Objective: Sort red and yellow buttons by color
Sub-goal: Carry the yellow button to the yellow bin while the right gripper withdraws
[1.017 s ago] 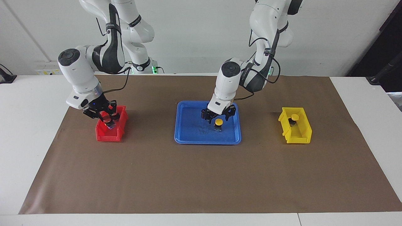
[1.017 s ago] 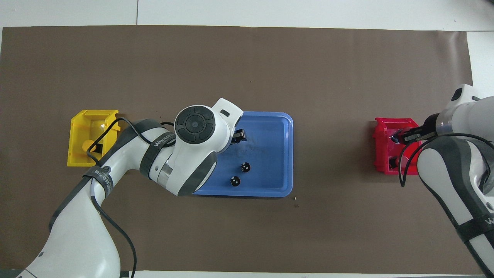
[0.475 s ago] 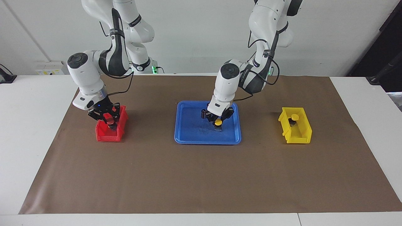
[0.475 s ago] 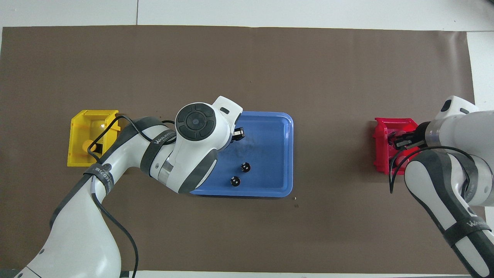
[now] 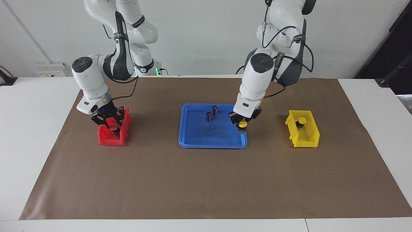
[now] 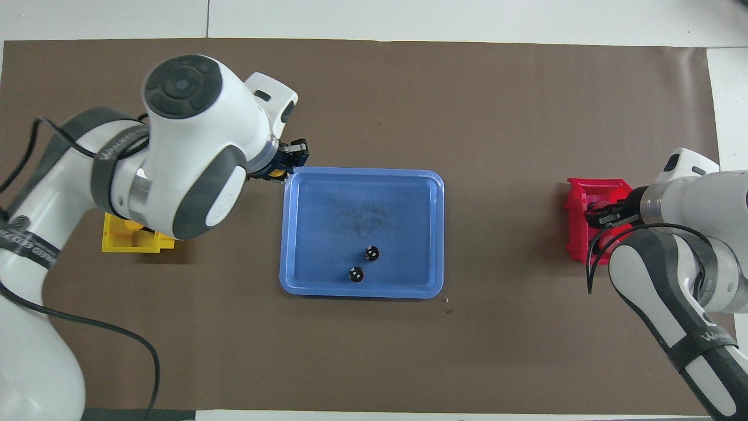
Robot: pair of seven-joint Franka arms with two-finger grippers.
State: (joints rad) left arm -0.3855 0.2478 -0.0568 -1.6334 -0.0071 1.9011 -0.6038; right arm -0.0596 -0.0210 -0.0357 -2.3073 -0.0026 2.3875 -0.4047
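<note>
**Two yellow buttons in sight, one red, two dark cylinders**

Counted across both views: two yellow buttons, one red button that shows plainly, two dark capless cylinders, two bins, one tray, two arms; a second red button cannot be made out.

The left hand (image 5: 242,124) (image 6: 286,164) hangs over the rim of the blue tray (image 5: 212,145) (image 6: 362,292) at the left arm's end; its fingers are closed on a held yellow button (image 5: 243,123) (image 6: 273,171), cap up between the fingertips, base hanging just below them.

The other yellow button (image 5: 301,120) sits in the yellow bin (image 5: 304,133) (image 6: 125,242), at the bin's end nearer the robots; the bin stands toward the left arm's end of the bench (image 5: 32,129), well apart from the tray; in the overhead view the left arm covers most of it.

The right hand (image 5: 111,121) (image 6: 602,217) is down in the red bin (image 5: 111,140) (image 6: 575,234), toward the right arm's end; the red button (image 5: 112,123) shows between its fingers; whether they press on it or stand off it cannot be told.

The two dark cylinders (image 5: 214,110) (image 6: 371,253) stand upright in the tray, just beside each other, in the part nearer the robots; tray and bins all rest on a brown mat (image 5: 206,180).
</note>
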